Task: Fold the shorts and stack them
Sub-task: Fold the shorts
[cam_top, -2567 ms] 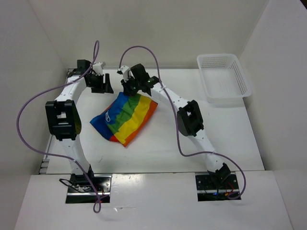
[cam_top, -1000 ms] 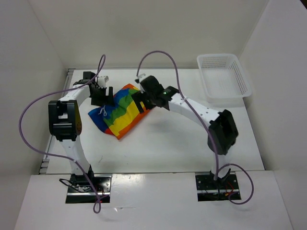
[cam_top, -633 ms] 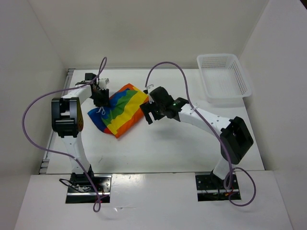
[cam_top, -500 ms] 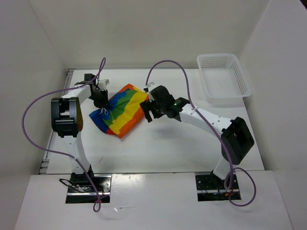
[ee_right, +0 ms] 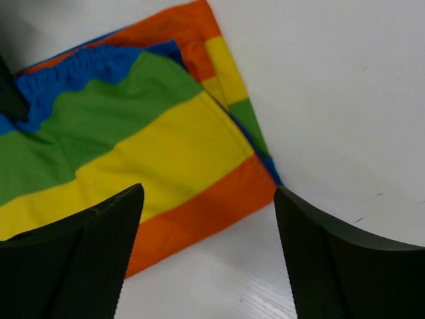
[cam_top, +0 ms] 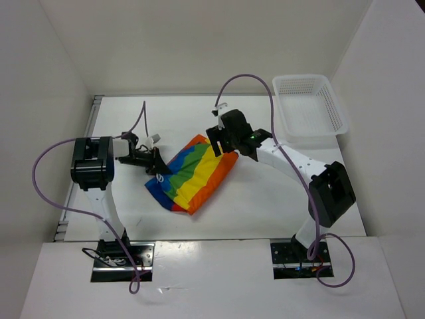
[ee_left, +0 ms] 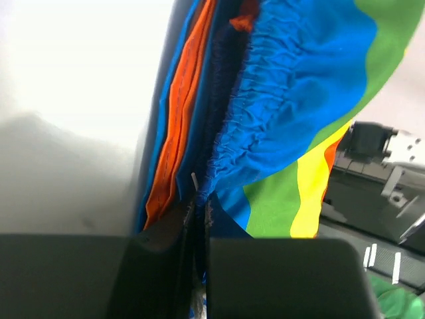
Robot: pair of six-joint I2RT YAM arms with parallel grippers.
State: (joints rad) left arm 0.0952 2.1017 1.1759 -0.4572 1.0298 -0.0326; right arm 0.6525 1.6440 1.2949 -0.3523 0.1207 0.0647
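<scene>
The rainbow-striped shorts (cam_top: 194, 174) lie folded on the white table, left of centre. My left gripper (cam_top: 154, 161) is at their left end, shut on the gathered blue waistband edge (ee_left: 200, 197). In the left wrist view the shorts (ee_left: 299, 80) spread away from the jaws, with orange folds beside the blue. My right gripper (cam_top: 222, 136) hovers over the far right corner of the shorts. Its jaws (ee_right: 207, 193) stand open above the orange stripe of the shorts (ee_right: 133, 146), holding nothing. The white drawstring (cam_top: 159, 178) shows near the left gripper.
A white mesh basket (cam_top: 309, 107) stands at the back right corner of the table. White walls close in the left, back and right sides. The right arm's black body (ee_left: 378, 173) shows behind the shorts in the left wrist view.
My left gripper has shut on the waistband edge and pulled the shorts toward the near right. My right gripper has swung back over the shorts' far right corner, its jaws now wide open.
</scene>
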